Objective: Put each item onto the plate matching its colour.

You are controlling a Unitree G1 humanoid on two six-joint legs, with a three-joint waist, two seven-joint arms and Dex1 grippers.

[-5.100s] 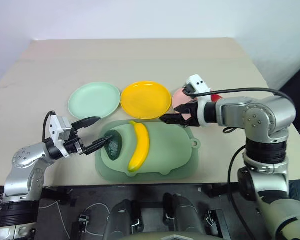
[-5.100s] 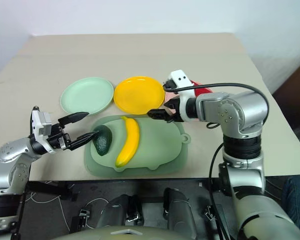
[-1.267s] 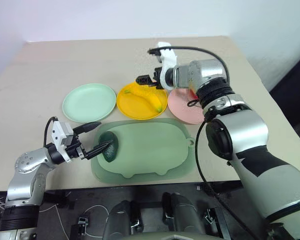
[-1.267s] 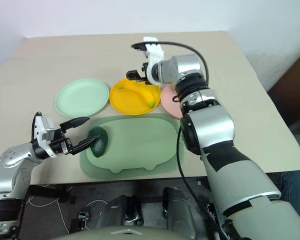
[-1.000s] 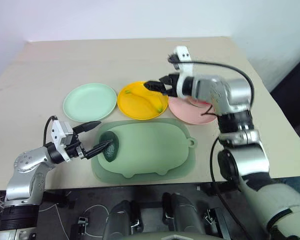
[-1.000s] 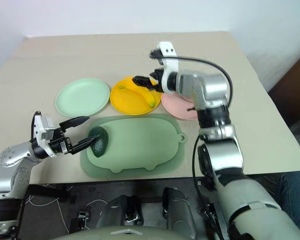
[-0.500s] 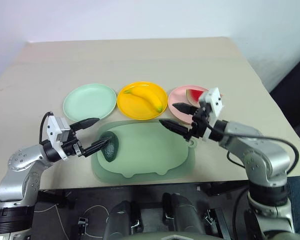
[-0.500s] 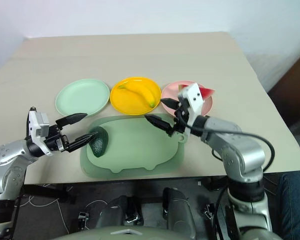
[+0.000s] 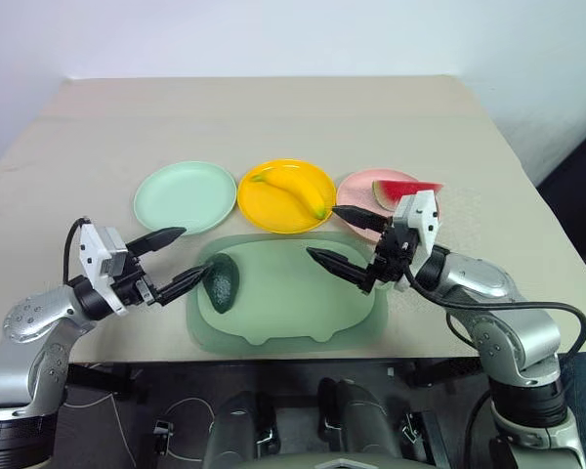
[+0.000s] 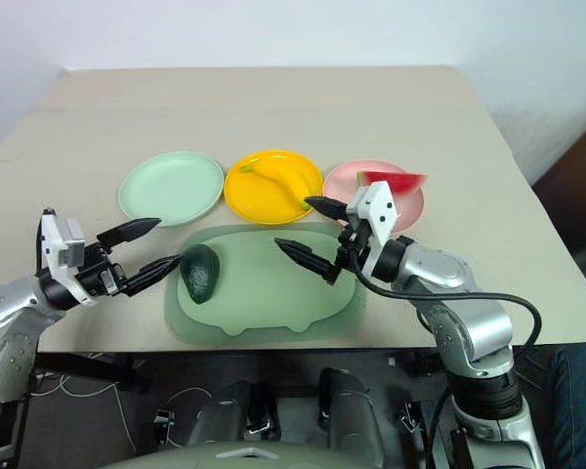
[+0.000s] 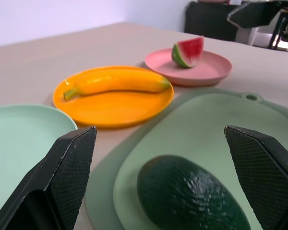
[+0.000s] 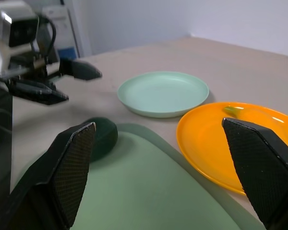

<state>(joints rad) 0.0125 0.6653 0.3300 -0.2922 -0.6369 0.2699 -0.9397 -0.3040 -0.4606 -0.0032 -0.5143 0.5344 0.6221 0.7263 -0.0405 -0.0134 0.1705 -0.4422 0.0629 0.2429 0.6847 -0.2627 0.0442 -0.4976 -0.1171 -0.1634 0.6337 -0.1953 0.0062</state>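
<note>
My left gripper (image 9: 176, 261) hangs with jaws wide apart and empty just beside the dark green avocado (image 9: 221, 281), which lies on the left end of the green mat (image 9: 293, 303). My right gripper (image 9: 344, 240) hovers over the mat's right half, jaws spread and holding nothing. Behind the mat, the banana (image 9: 291, 191) rests on the yellow plate (image 9: 264, 207), the watermelon wedge (image 9: 402, 191) on the pink plate (image 9: 356, 192); the mint plate (image 9: 185, 196) sits bare.
</note>
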